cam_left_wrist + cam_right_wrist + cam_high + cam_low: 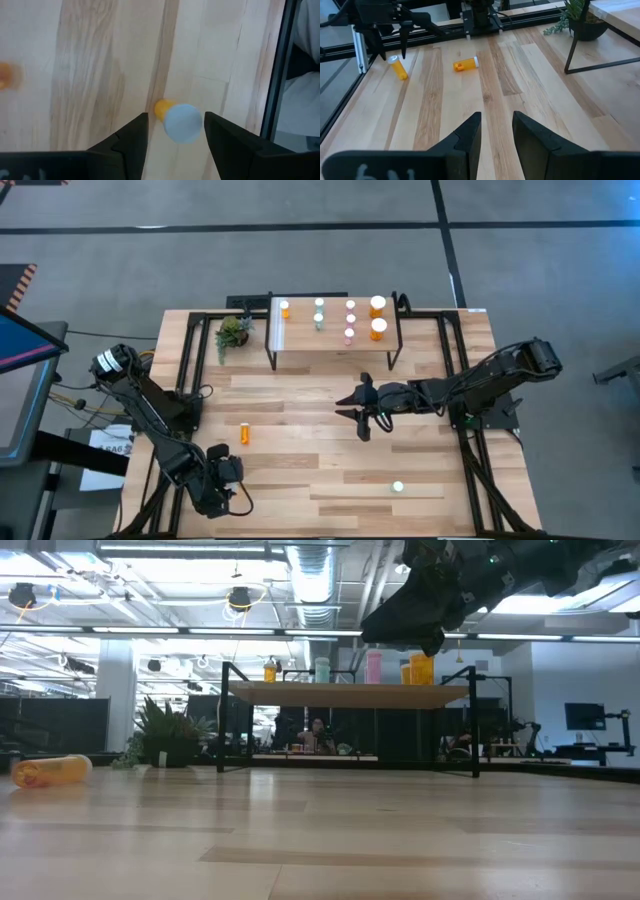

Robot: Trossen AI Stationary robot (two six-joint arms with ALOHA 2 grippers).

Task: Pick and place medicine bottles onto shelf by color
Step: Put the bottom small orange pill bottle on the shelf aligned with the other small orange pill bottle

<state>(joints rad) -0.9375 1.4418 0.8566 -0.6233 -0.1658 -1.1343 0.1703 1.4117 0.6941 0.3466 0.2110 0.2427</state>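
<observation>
A small orange bottle with a white cap [182, 122] stands upright on the table near its left front corner [398, 67]. My left gripper [175, 120] is open and points steeply down, one finger on either side of the cap; in the high view the gripper [232, 485] hides this bottle. Another orange bottle [246, 433] lies on its side on the table [465, 64]. A teal bottle [398, 487] stands near the right front. The shelf [330, 348] at the back carries orange, teal and pink bottles in rows. My right gripper [352, 412] hovers open in front of the shelf, holding nothing.
A small potted plant [233, 332] stands left of the shelf. Black frame rails [455, 380] run along the table's sides. Bare wood lies between the shelf and the front edge. In the low view the shelf [350, 693] stands on thin black legs.
</observation>
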